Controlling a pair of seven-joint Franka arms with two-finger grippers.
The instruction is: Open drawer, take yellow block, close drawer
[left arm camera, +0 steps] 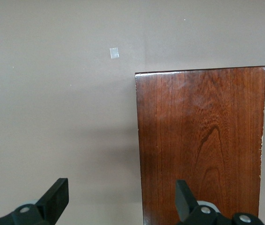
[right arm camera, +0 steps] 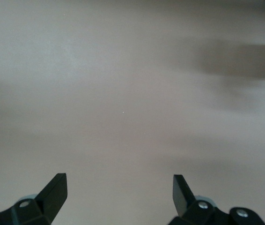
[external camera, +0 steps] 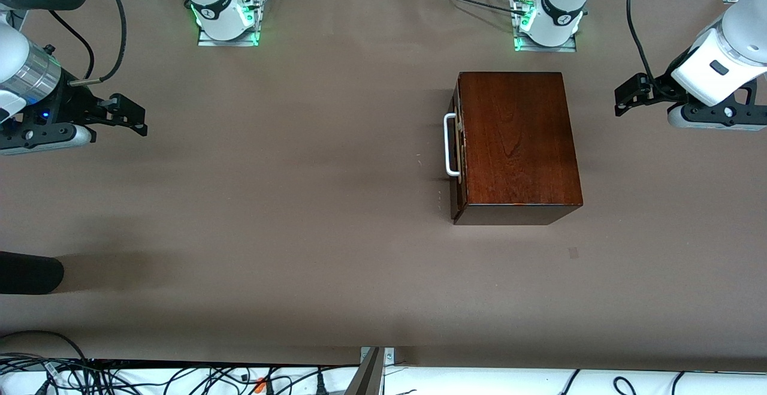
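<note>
Glossy dark-wood box (external camera: 516,143) standing on the brown table (external camera: 269,215), toward the left arm's end, its grain and long axis running from the robots' bases toward the front camera. No brand, label or legible writing appears on the box; a small pale square mark (left arm camera: 114,53) on the table near the box carries no readable text. The drawer (external camera: 459,149) is pushed in, its front facing the right arm's end of the table, with the white U-shaped handle (external camera: 449,145) projecting from that face and lying parallel to the box's long axis. The yellow block shows in no view, possibly inside the shut drawer. Left gripper (external camera: 626,94) hangs over bare table beside the box, on the face away from the handle, jaws spread wide and empty; its wrist view shows the fingers (left arm camera: 57,197) apart, only the right one above the box top. Right gripper (external camera: 129,114) waits over the right arm's end of the table, well apart from the box, jaws likewise wide and holding nothing.
</note>
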